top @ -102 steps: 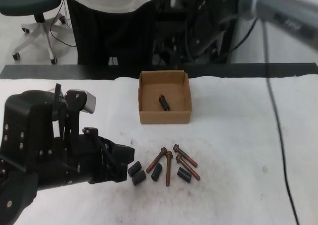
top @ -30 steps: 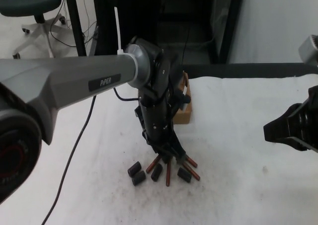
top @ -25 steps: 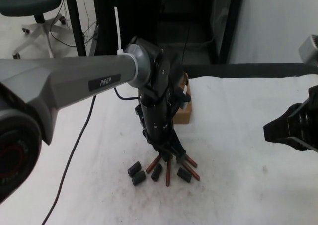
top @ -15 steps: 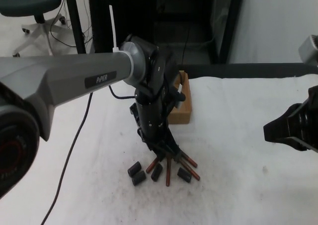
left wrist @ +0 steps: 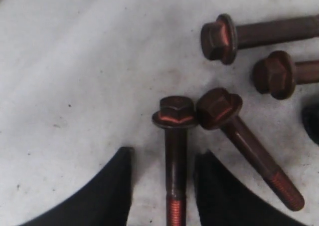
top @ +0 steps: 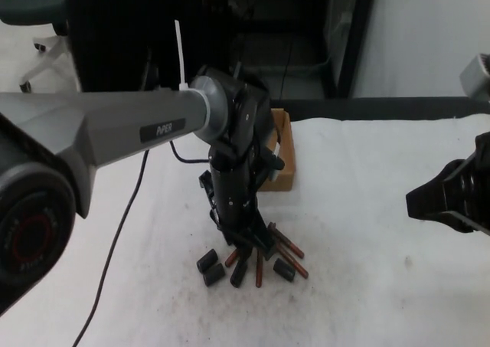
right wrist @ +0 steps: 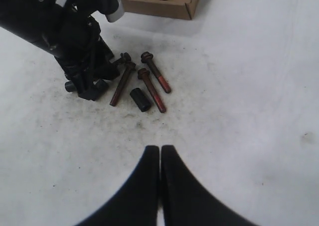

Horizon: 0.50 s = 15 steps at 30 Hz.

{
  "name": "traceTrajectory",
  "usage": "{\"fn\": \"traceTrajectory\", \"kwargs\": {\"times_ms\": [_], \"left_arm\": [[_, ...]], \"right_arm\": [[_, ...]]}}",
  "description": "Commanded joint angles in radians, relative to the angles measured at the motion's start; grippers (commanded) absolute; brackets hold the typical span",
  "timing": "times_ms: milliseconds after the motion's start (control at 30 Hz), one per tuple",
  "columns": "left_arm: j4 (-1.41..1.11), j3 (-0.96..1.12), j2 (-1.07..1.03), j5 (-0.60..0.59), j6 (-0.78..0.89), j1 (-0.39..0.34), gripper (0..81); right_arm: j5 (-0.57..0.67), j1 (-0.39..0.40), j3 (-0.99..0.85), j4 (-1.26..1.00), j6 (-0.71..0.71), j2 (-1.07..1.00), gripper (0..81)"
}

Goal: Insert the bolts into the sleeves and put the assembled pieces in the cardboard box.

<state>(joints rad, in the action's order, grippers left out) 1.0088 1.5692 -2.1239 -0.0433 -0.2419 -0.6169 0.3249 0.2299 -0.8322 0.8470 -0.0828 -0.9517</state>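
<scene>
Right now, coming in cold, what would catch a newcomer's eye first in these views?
The left claw stands open at mid-bench over the reddish bolts, its fingers either side of the shank of one bolt. Black sleeves lie beside the bolts, on the near side of the cardboard box; the right claw hangs shut off to the right.
</scene>
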Motion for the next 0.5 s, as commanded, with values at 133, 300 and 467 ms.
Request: {"fn": "traceTrajectory", "kwargs": {"times_ms": [133, 300, 467], "left_arm": [[-0.004, 0.005, -0.010, 0.012, 0.002, -0.004, 38.0], [-0.032, 0.005, -0.010, 0.012, 0.002, -0.004, 38.0], [-0.046, 0.005, -0.010, 0.012, 0.004, -0.004, 38.0]], "right_arm": [[0.011, -0.003, -0.001, 0.002, 0.008, 0.009, 0.8], [0.011, -0.003, -0.001, 0.002, 0.017, 0.009, 0.8], [0.011, -0.003, -0.001, 0.002, 0.017, 0.009, 0.8]]}}
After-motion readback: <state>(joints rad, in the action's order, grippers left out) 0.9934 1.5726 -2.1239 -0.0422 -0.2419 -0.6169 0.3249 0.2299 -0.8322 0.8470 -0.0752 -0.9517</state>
